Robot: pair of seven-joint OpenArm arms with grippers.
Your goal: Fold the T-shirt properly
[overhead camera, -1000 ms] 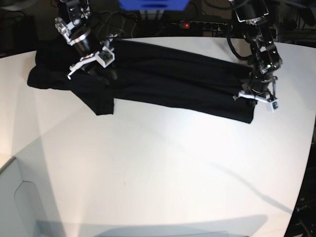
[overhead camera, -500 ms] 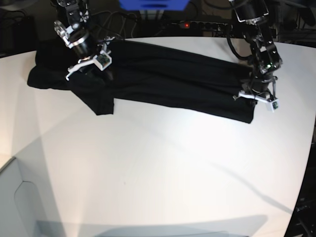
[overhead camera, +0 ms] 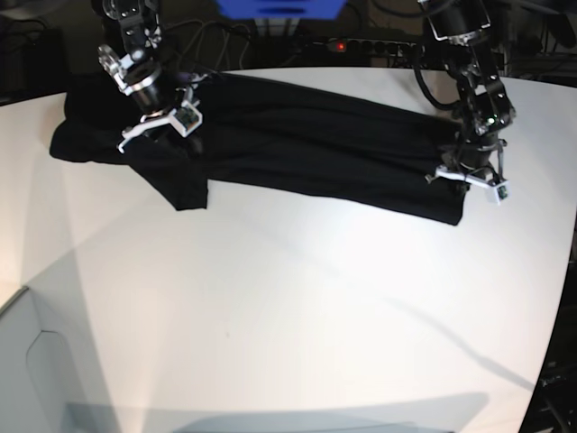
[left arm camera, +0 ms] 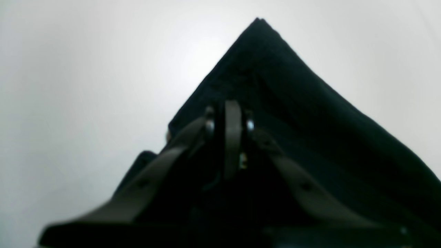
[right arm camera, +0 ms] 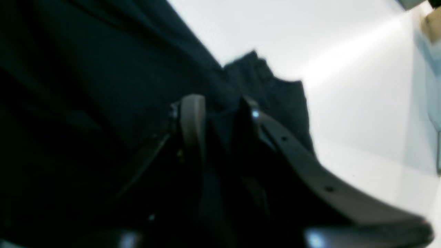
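1. The shirt [overhead camera: 297, 149] lies as a long black band across the far part of the table [overhead camera: 297, 316], running from about 10 o'clock to about 3 o'clock in the base view. One end spreads wider at 10 o'clock, with a flap [overhead camera: 185, 185] hanging toward the table's middle.
2. The left gripper [overhead camera: 469, 176] stands on the shirt's 3 o'clock end. In its wrist view the fingers [left arm camera: 233, 137] are pressed nearly together, and black cloth lies all round them. A corner of the shirt [left arm camera: 258, 24] points to 12 o'clock beyond the tips. Whether cloth is pinched between them cannot be told.
3. The right gripper [overhead camera: 158, 126] is over the shirt's 10 o'clock end, tilted down onto the cloth. In its wrist view the two fingers [right arm camera: 193, 117] stand a narrow way apart with dark cloth in the gap. A grip on the shirt cannot be told, as the view is blurred.
4. Beyond that gripper, a rumpled edge of shirt [right arm camera: 272, 89] lies on the white table at 1 o'clock.
5. Behind the table at 12 o'clock sit a blue box [overhead camera: 279, 7] and a power strip [overhead camera: 370, 43] with a red light.
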